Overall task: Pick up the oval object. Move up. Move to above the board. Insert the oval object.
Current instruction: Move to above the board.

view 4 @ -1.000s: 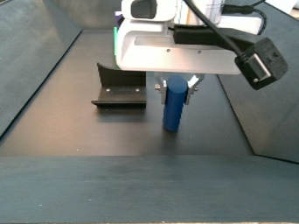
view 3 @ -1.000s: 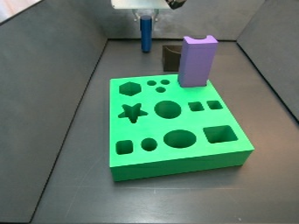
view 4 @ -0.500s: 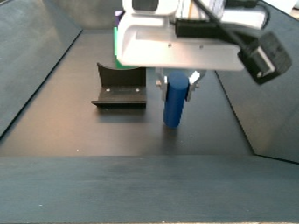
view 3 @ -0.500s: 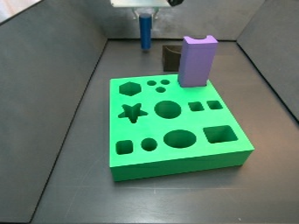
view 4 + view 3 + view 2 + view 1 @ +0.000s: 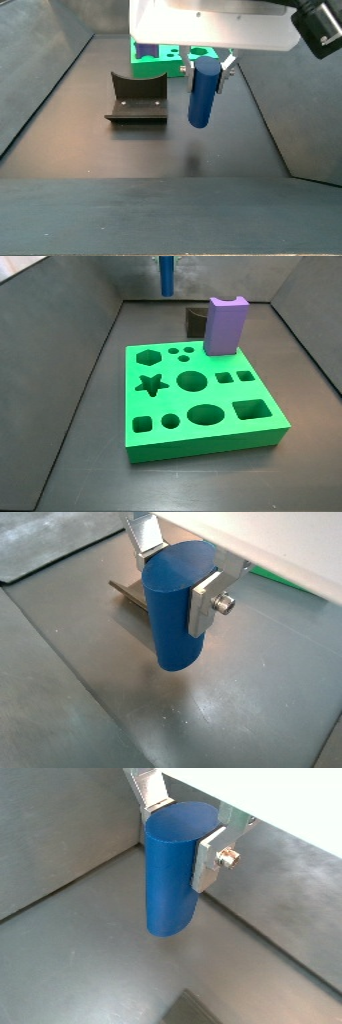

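Note:
The oval object is a tall blue peg (image 5: 174, 868), upright and lifted off the floor; it shows in both wrist views (image 5: 174, 602) and both side views (image 5: 166, 276) (image 5: 203, 92). My gripper (image 5: 185, 830) is shut on its upper part, silver fingers (image 5: 214, 856) pressing either side; it also shows in a wrist view (image 5: 181, 572) and hangs high above the floor in a side view (image 5: 207, 65). The green board (image 5: 201, 401) with shaped cut-out holes lies in front of the peg in a side view and behind it in a side view (image 5: 158, 55).
A lavender notched block (image 5: 227, 324) stands upright at the board's far edge, the dark L-shaped fixture behind it. The dark L-shaped fixture (image 5: 136, 98) stands on the floor near the peg and shows in a wrist view (image 5: 131, 594). Grey walls enclose the floor.
The gripper has risen with the blue peg in it; the peg's lower end now hangs well above the floor. The board and other pieces have not moved.

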Controlling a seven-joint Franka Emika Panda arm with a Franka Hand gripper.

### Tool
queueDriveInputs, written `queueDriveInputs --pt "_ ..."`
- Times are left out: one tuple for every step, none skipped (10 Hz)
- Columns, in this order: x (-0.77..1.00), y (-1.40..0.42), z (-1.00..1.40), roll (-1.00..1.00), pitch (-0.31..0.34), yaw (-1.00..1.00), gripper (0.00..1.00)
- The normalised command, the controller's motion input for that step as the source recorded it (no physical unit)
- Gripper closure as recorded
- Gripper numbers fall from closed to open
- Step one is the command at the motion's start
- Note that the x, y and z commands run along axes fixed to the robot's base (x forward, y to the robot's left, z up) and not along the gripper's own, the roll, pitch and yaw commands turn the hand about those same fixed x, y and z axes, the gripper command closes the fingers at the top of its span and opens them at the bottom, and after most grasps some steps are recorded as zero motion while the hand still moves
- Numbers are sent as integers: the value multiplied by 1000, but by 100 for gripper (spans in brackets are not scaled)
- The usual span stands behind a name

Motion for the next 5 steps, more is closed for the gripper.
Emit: queueDriveInputs --pt "483 213 1000 -265 70 -307 100" --pt "460 209 1000 -274 115 -240 100" --pt "437 202 1000 -246 91 -155 100" --pt "427 200 1000 -228 73 -122 100" --pt "406 195 1000 -196 55 -80 100"
